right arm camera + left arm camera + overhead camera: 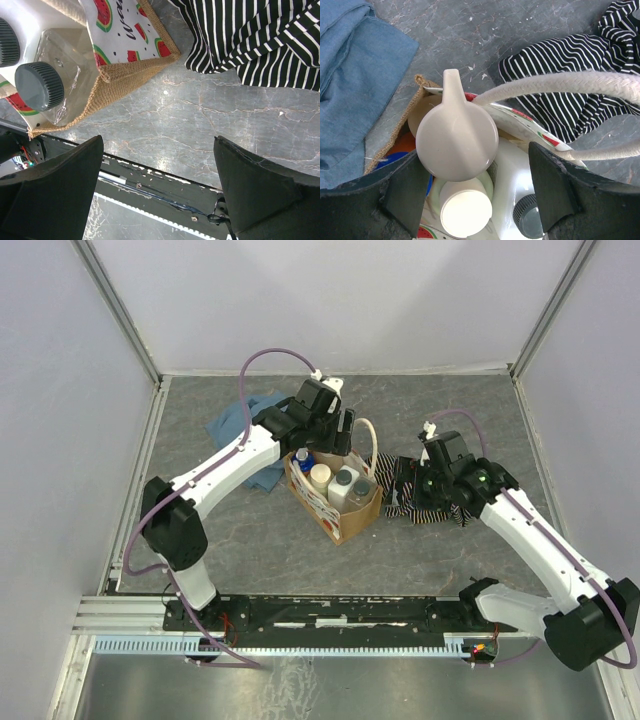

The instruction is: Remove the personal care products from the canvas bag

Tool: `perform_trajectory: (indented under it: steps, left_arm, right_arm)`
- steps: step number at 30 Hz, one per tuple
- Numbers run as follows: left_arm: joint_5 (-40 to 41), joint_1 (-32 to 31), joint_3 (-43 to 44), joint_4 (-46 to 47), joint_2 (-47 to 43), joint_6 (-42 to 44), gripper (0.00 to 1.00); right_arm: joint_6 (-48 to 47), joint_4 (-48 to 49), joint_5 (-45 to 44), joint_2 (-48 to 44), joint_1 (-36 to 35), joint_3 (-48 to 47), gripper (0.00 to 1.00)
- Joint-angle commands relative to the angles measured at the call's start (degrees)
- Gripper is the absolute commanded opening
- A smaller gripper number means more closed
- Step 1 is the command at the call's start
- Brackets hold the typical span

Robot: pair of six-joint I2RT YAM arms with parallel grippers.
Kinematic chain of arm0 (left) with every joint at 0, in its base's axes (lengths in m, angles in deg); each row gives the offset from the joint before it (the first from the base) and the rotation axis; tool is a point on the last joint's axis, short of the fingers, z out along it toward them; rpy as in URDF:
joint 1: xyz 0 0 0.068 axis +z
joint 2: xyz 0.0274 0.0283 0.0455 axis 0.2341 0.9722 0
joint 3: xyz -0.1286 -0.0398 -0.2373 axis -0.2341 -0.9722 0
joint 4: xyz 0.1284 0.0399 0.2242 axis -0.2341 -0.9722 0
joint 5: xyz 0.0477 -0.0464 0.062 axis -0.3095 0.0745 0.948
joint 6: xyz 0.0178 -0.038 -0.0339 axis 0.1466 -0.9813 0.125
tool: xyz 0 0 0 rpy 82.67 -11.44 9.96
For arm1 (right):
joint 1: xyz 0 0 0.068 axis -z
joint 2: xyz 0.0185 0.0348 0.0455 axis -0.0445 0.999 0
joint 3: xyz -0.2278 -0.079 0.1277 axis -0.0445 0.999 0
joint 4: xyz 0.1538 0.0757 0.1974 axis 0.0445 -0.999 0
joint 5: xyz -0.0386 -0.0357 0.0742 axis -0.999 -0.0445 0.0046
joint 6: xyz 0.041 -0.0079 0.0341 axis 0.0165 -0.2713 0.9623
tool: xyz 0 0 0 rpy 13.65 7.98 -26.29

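The bag [345, 523] stands mid-table, mouth up, with all the bottles [345, 478] inside it: two grey caps toward its right side, a cream cap and a blue one toward its left. The left gripper [474, 172] hangs over the bag's back-left corner, jaws spread wide around a spouted cream cap [456, 140]. One finger [402, 192] sits at the cap's edge, touching or not I cannot tell, while the other finger [552, 187] stands clear of it, so nothing is clamped. A smaller white cap [465, 207] crowds in on the spouted cap's near side, with a grey-capped bottle [530, 220] just beside that. The rope handles [560, 82] arc across just right of the spouted cap, above the clear finger — the closest obstacle. A blue cloth [245, 430] lies rumpled behind and left of the bag, near its corner. A striped cloth [420, 495] is bunched just right of the bag. The right gripper [157, 165] hovers right of the bag by the striped cloth, jaws wide apart and empty over bare table [250, 550]. In front of the bag the surface runs bare to the near rail [330, 612]. Behind the bag it runs to the back wall [330, 300] — and the side walls stand well away from the bag.
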Motion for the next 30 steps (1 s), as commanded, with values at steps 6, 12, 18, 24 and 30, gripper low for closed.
perform_trajectory:
  steps: [6, 12, 18, 24, 30]
  left_arm:
    - [1.32, -0.57, 3.52, 2.41, 1.62, 2.54, 0.82]
    - [2.29, -0.77, 3.28, 2.53, 1.77, 2.54, 0.77]
    - [4.25, -1.08, 3.29, 3.52, 1.55, 3.05, 0.76]
    - [7.39, -1.28, 3.6, 4.49, 2.37, 3.73, 0.77]
    - [9.95, -1.84, 3.04, 5.82, 1.83, 4.37, 0.77]
  right_arm:
    - [0.89, 0.92, -0.6, -2.44, -0.17, 0.52, 0.99]
    - [1.07, 0.71, -0.67, -2.1, -0.14, 0.4, 0.99]
    - [0.97, -0.04, -0.94, -2.45, -0.14, 0.57, 0.99]
    - [0.81, -0.63, -1.07, -2.8, -0.16, 0.52, 0.99]
    - [0.55, -1.06, -1.26, -2.92, -0.15, 0.28, 0.99]
